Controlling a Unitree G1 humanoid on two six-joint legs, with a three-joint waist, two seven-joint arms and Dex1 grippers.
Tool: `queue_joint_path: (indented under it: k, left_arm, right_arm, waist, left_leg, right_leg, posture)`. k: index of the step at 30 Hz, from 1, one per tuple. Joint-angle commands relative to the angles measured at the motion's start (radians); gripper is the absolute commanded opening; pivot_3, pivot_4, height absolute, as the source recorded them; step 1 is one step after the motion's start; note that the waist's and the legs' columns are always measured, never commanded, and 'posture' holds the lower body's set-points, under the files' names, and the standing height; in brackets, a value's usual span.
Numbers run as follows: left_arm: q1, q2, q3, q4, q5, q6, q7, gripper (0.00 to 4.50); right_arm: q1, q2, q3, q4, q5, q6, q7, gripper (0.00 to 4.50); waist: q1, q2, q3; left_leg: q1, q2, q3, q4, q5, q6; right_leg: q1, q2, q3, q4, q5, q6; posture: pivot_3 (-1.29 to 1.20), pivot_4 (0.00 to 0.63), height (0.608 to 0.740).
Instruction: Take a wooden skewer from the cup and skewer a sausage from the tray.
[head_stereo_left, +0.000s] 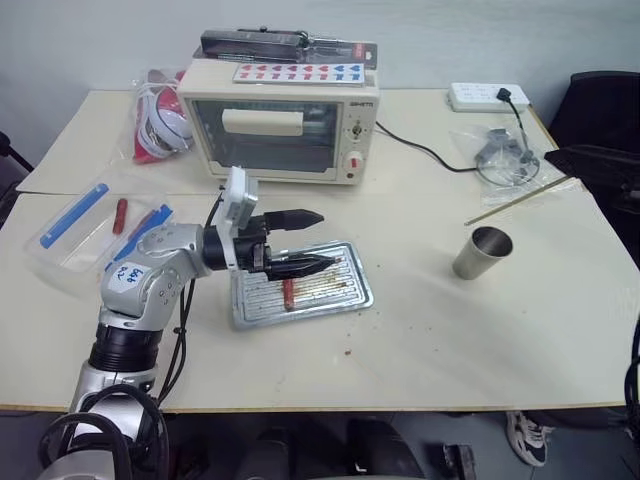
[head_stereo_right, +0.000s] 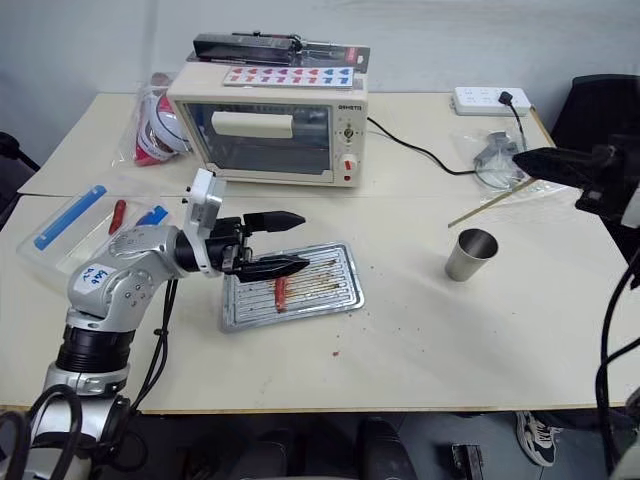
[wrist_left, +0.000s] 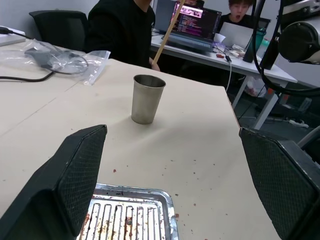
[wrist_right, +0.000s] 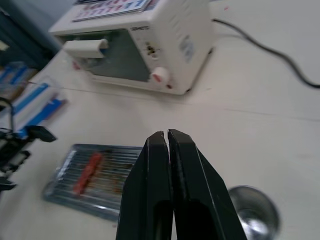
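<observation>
Right gripper (wrist_right: 167, 137): I see jaws pressed together, gripping the wooden skewer (head_stereo_left: 520, 200), right of frame.
Left gripper (head_stereo_left: 308, 240): jaws wide, empty, over tray (head_stereo_left: 350, 295).
Sausage (head_stereo_left: 288, 293): centre frame; I'd steady it first.

My tray (head_stereo_left: 352, 290), centre of the frame, is silver with a ribbed floor streaked brown, and the sausage (head_stereo_left: 288, 292) on it is red. At right the cup (head_stereo_left: 482, 253) is dull steel grey. The wooden skewer (head_stereo_left: 518, 201) is pale tan. My fingers (head_stereo_left: 300, 218) are black. The oven (head_stereo_left: 280, 120) at upper centre is cream.
</observation>
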Motion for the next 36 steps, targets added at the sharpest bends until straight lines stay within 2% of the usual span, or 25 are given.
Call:
queue_joint_path:
  k: [1,4,6,14,23,24,25,34,36]
  left_arm:
    - [0.003,0.007,0.033,-0.073,-0.014,-0.009,0.026,4.5]
    - [0.017,0.012,0.036,-0.117,-0.02,0.003,0.046,4.5]
    - [0.022,0.013,0.042,-0.141,-0.018,0.007,0.065,4.5]
    - [0.037,0.036,0.093,-0.178,-0.026,0.027,0.127,4.5]
    - [0.066,0.024,0.117,-0.165,-0.029,0.008,0.153,4.5]
    - [0.069,0.016,0.115,-0.155,-0.029,0.002,0.149,4.13]
    - [0.07,0.011,0.112,-0.146,-0.028,-0.005,0.144,4.03]
    - [0.008,-0.029,0.049,-0.043,0.027,-0.086,0.098,1.96]
    - [-0.005,-0.03,0.039,-0.022,0.039,-0.102,0.086,1.96]
  right_arm:
    - [-0.059,0.1,0.066,0.095,0.287,-0.053,-0.189,0.02]
    - [0.011,0.207,0.173,0.071,0.545,-0.212,-0.376,0.02]
    - [0.05,0.287,0.202,0.03,0.611,-0.29,-0.453,0.02]
    - [0.134,0.541,0.151,-0.045,0.617,-0.415,-0.605,0.02]
    - [0.124,0.643,0.092,-0.047,0.617,-0.407,-0.652,0.02]
    - [0.124,0.653,0.088,-0.049,0.617,-0.404,-0.653,0.0]
    - [0.124,0.661,0.086,-0.05,0.617,-0.402,-0.656,0.0]
    - [0.134,0.698,0.087,-0.066,0.617,-0.388,-0.655,0.0]
    - [0.132,0.7,0.083,-0.059,0.617,-0.381,-0.648,0.0]
  waist:
    - [-0.002,0.0,0.0]
    - [-0.002,0.0,0.0]
    - [-0.003,0.0,0.0]
    - [-0.003,0.0,0.0]
    - [-0.007,0.0,0.0]
    - [-0.007,0.0,0.0]
    - [-0.008,0.0,0.0]
    - [-0.012,0.0,0.0]
    - [-0.016,0.0,0.0]
  left_leg:
    - [0.0,0.0,0.0,0.0,0.0,0.0]
    - [-0.001,0.001,0.0,0.0,0.0,0.0]
    - [-0.001,0.001,-0.001,0.0,0.0,0.0]
    - [-0.011,0.001,-0.004,0.007,0.0,0.0]
    - [-0.014,0.001,-0.003,0.008,0.0,0.0]
    - [-0.014,0.001,-0.003,0.008,0.0,0.0]
    - [-0.014,0.001,-0.003,0.008,0.0,0.0]
    - [-0.014,0.001,-0.003,0.008,0.0,0.0]
    - [-0.014,0.001,-0.003,0.008,0.0,0.0]
  right_leg:
    - [0.0,0.0,0.0,0.0,0.0,0.0]
    - [-0.001,0.0,-0.001,0.0,0.0,0.0]
    - [-0.001,0.0,-0.001,0.0,0.0,0.0]
    - [-0.006,0.0,-0.005,0.001,0.001,0.001]
    - [-0.011,0.0,-0.004,0.003,0.001,0.001]
    - [-0.011,0.0,-0.004,0.003,0.001,0.001]
    - [-0.011,0.0,-0.004,0.003,0.001,0.001]
    - [-0.011,0.0,-0.004,0.003,0.001,0.001]
    - [-0.011,0.0,-0.004,0.003,0.001,0.001]
  posture:
    - [0.0,0.15,0.74]
    - [0.0,0.15,0.74]
    - [0.0,0.15,0.74]
    - [0.0,0.15,0.74]
    - [0.0,0.15,0.74]
    - [0.0,0.15,0.74]
    - [0.0,0.15,0.74]
    - [0.0,0.15,0.74]
    - [0.0,0.15,0.74]
